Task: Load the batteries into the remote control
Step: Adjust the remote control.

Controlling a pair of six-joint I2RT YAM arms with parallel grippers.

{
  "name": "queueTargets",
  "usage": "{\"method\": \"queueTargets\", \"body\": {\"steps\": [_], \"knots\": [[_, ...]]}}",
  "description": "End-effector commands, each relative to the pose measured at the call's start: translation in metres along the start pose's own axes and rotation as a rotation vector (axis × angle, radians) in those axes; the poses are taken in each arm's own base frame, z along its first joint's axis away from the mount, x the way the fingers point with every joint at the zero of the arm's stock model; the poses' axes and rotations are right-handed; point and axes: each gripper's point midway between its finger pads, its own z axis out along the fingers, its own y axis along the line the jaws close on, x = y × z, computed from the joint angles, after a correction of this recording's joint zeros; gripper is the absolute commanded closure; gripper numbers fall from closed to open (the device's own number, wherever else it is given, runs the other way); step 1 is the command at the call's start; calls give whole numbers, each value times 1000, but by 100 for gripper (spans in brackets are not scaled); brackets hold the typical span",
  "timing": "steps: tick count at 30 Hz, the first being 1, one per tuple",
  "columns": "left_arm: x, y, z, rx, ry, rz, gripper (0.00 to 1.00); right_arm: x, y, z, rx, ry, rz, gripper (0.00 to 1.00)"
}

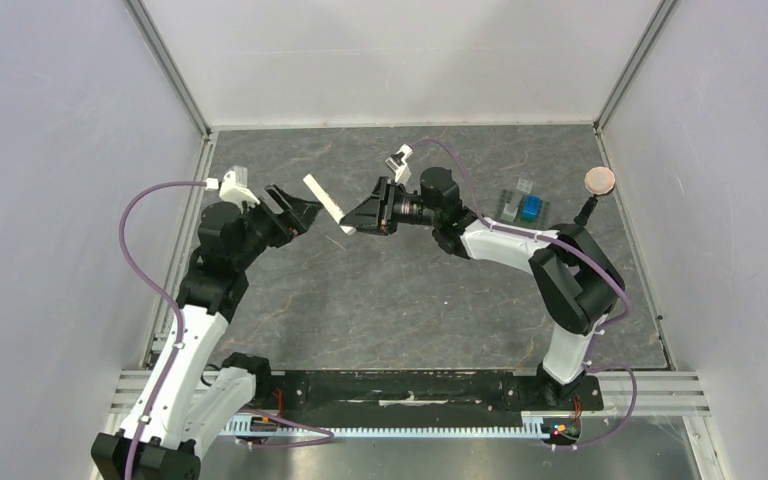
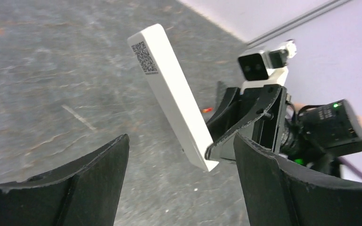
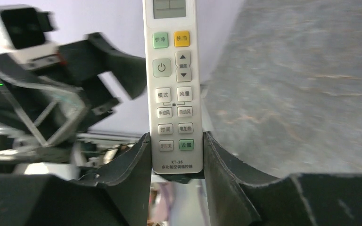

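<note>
Above the counter (image 1: 410,300), around 10 o'clock from its middle, the remote (image 1: 325,203) hangs in mid-air. The right jaws pinch its bottom end by the side edges, and it sticks out toward 10 o'clock. The left jaws are spread wide just at its 9 o'clock, facing the back with the code sticker (image 2: 144,58) and not touching. I judge a handover or a cover-pull comes next. I'd hold the right pinch firm, line the left jaws square across the narrow edges and close slowly — any skew could lever it loose. A red sliver (image 2: 206,109) on the counter behind may be a battery — too small to tell.
</note>
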Motion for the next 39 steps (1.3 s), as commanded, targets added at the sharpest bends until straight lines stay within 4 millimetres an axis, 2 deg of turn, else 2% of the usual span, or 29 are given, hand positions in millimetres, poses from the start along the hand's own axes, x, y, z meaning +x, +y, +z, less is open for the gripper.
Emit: {"method": "queueTargets", "body": {"steps": [1, 5, 10, 14, 20, 22, 24, 25, 28, 31, 33, 37, 39], "knots": [[-30, -59, -10, 293, -125, -102, 12, -8, 107, -26, -348, 7, 63, 86], [-35, -67, -10, 338, -146, -124, 12, -9, 139, -41, -453, 15, 102, 86], [-45, -85, -11, 439, -176, -190, 11, -6, 160, -51, -508, 39, 111, 86], [-53, -101, -14, 553, -196, -259, 11, -5, 165, -54, -519, 44, 112, 86], [-53, -105, -4, 590, -164, -296, 11, -3, 163, -51, -496, 69, 116, 86], [-54, -105, -2, 584, -166, -303, 13, -2, 156, -46, -457, 75, 106, 86], [-57, -105, 0, 577, -172, -315, 20, -1, 145, -40, -394, 75, 100, 86], [-57, -104, 1, 571, -170, -320, 28, -1, 139, -38, -365, 71, 95, 86], [-52, -102, 5, 558, -146, -304, 55, -3, 131, -34, -319, 58, 82, 86], [-44, -95, 12, 512, -104, -286, 87, -6, 124, -30, -270, 42, 61, 83], [-40, -91, 16, 481, -79, -276, 98, -9, 116, -27, -225, 24, 50, 75], [-37, -81, 22, 382, -43, -268, 98, -18, 105, -29, -130, -49, -74, 31], [-35, -70, 24, 293, -28, -273, 98, -27, 107, -34, -97, -104, -171, 18]]}}
